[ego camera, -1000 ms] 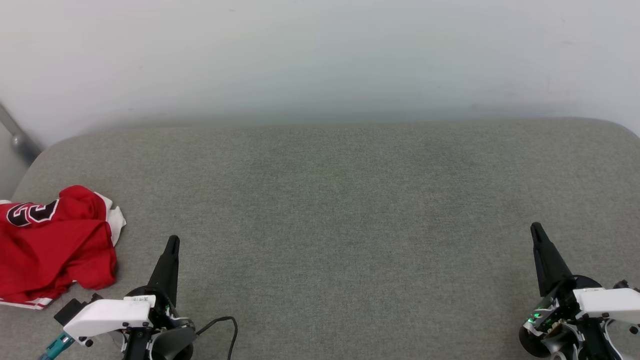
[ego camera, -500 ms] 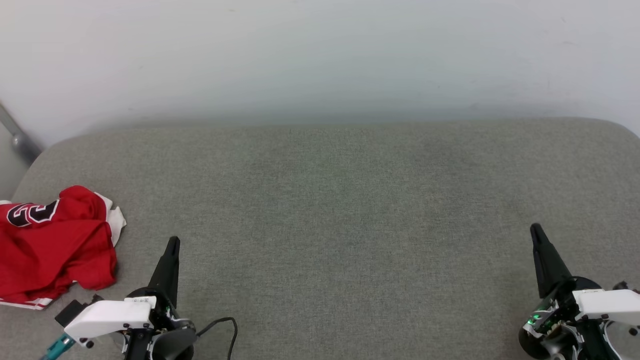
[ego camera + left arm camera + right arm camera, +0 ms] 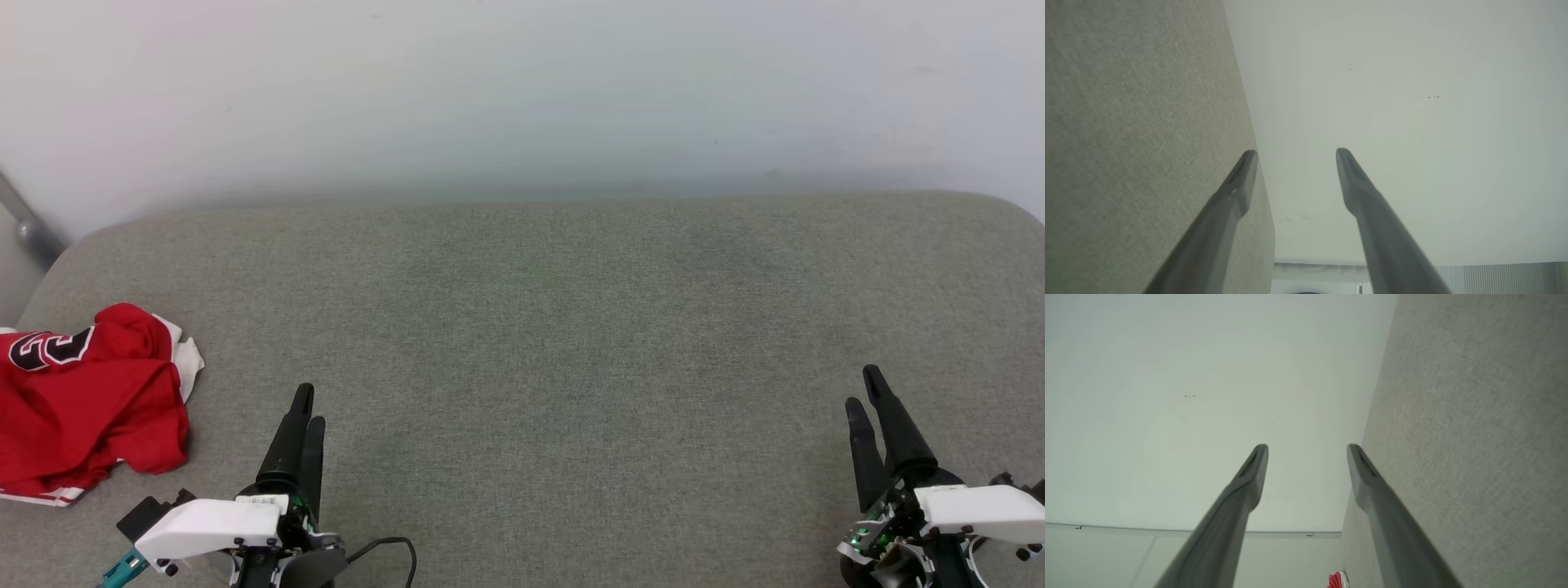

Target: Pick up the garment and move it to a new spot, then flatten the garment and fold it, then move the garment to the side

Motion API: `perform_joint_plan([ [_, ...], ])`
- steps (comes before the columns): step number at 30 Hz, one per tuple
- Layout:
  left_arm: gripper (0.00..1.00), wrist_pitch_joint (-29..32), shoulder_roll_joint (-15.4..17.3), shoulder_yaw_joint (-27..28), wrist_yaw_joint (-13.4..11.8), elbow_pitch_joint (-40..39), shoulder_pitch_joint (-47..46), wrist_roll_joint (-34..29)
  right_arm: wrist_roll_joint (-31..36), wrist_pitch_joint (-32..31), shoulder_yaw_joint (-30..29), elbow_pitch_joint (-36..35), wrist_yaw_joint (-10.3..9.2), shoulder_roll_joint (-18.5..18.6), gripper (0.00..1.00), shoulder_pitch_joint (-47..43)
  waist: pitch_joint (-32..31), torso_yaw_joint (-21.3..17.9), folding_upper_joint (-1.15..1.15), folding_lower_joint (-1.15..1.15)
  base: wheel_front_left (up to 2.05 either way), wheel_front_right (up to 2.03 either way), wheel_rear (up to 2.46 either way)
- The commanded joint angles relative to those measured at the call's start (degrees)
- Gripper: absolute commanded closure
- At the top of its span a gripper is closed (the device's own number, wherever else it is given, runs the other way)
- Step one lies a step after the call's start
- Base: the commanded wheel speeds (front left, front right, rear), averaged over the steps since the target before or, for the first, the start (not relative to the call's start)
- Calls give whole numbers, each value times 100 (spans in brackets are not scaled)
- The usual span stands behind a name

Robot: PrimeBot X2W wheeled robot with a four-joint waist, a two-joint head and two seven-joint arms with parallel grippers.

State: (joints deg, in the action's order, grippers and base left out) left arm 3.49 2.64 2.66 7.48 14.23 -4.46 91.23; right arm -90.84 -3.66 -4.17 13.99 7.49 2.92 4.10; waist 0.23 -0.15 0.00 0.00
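Garment (image 3: 86,400): crumpled in a red heap at the far left of the head view, partly cut off by the frame edge. Lies on the grey fabric surface (image 3: 555,343), black white-outlined number facing up near the top of the heap, bit of white sleeve poking out on the right side, striped trim peeking out at the bottom. Not flattened, not folded yet lol

Left gripper (image 3: 309,406): lower left of the head view, near the heap's right side but not touching it. Empty, fingers pointing up the frame. Hard to judge the gap from up there, seen nearly side-on, but clearly spread apart in the left wrist view, with the surface on the left of that frame and the pale wall (image 3: 522,90) on the right. Black cable (image 3: 392,545) curling off beside the base.

Right gripper (image 3: 860,386): lower right of the head view, well apart from the heap, most of the surface's width in between. Also empty, fingers parted, plain to see in the right wrist view. Garment (image 3: 1336,580) again there, just a tiny red-and-white scrap at the bottom edge.

Grey metal bar (image 3: 28,224) slanting at the left edge, above the heap
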Motion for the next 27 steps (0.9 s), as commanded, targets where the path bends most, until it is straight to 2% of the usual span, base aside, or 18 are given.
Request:
perform_joint_plan([
  [1, 0, -72, 14, -61, 2, -151, -173, -104, 116, 81, 60, -153, 0, 48, 0, 93, 0, -1, 0, 0, 0, 0, 0],
  [8, 0, -251, 19, -216, 2, -288, -194, -639, 683, 272, 222, -248, 0, 162, 0, 113, -3, -3, 0, 0, 0, 0, 0],
  [17, 0, -463, 19, -286, 2, -398, -135, -1559, 2117, 484, 330, -391, 0, 188, 0, 91, -27, 0, 0, 0, 0, 0, 0],
  [27, 0, -675, 20, -368, -12, -475, -122, -2980, 3746, 696, 340, -472, 0, 151, 0, 31, -42, 5, 0, 0, 0, 0, 0],
])
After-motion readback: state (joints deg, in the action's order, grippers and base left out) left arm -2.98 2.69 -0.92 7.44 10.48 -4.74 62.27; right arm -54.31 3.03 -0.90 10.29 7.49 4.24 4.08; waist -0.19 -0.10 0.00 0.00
